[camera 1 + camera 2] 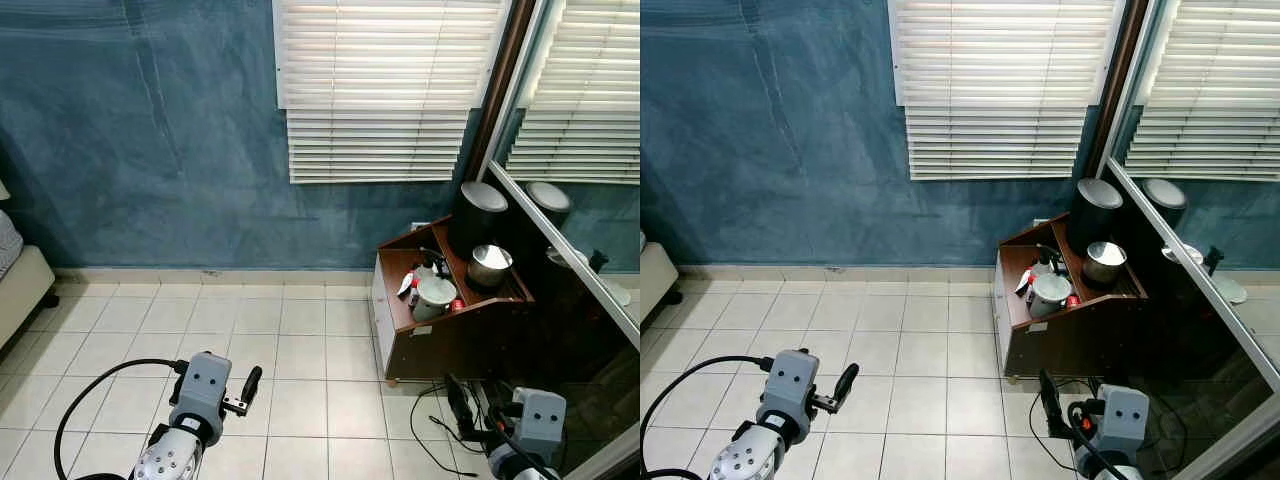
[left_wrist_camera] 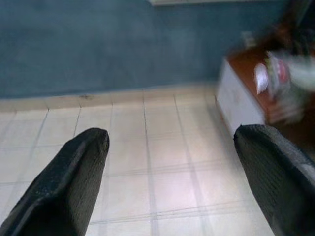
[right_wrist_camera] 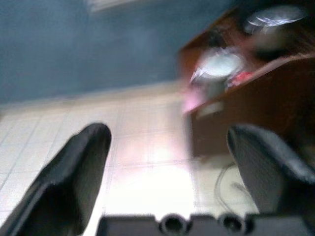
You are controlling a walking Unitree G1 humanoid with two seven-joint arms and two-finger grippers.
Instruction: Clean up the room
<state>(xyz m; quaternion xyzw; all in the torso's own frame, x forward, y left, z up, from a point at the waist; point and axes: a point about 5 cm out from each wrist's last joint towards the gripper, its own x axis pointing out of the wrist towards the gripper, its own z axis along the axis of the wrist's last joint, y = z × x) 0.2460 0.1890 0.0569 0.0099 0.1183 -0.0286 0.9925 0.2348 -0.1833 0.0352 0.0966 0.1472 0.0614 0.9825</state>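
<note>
A low brown wooden cabinet (image 1: pixel 455 345) stands on the tiled floor at the right, against a mirror. On its top are a black bin (image 1: pixel 479 215), a steel pot (image 1: pixel 490 266), a white pot (image 1: pixel 435 296) and a small red can (image 1: pixel 457 305). My left gripper (image 2: pixel 170 142) hangs open over bare tiles, left of the cabinet, with nothing between its fingers (image 1: pixel 250 382). My right gripper (image 3: pixel 167 142) is open too, low in front of the cabinet, with one black finger (image 1: pixel 458 402) raised above the floor. Both wrist views are blurred.
A loose black cable (image 1: pixel 437 425) lies on the tiles before the cabinet. A blue wall with white blinds (image 1: pixel 385 90) closes the far side. The edge of a pale bed or couch (image 1: pixel 20 290) shows at far left. The large mirror (image 1: pixel 590 150) is at the right.
</note>
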